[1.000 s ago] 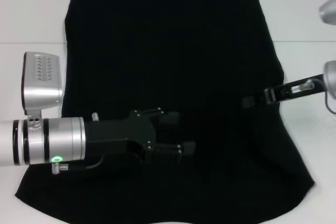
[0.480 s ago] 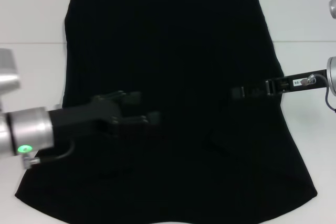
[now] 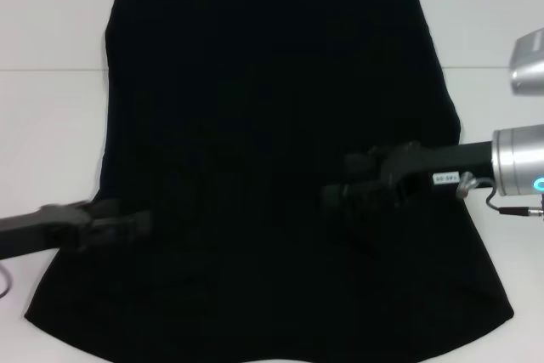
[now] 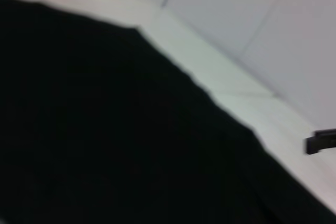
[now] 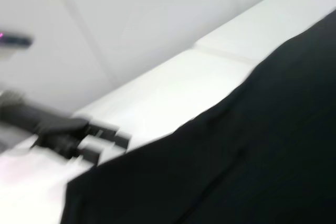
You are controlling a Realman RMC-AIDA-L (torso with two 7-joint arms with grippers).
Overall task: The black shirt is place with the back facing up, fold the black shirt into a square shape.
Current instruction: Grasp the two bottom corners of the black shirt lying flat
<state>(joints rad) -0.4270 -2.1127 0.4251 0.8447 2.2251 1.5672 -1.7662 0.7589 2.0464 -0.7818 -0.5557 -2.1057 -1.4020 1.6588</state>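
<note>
The black shirt [image 3: 272, 82] lies spread flat on the white table [image 3: 51, 116] and fills most of the head view. My left gripper [image 3: 136, 224] is low over the shirt's left edge, toward the near corner, open and holding nothing. My right gripper [image 3: 340, 180] reaches in from the right over the shirt's right-middle part, open and holding nothing. The shirt also fills part of the left wrist view [image 4: 105, 129] and of the right wrist view [image 5: 252, 156]. The right wrist view shows the left gripper [image 5: 107, 142] farther off with its two fingers apart.
Bare white table shows to the left, right and far side of the shirt. A table seam [image 3: 51, 70] runs across at the far part. The shirt's near hem [image 3: 255, 354] lies close to the bottom of the head view.
My left arm has drawn back from the middle of the shirt to its left edge. My right gripper has moved leftward, farther in over the shirt.
</note>
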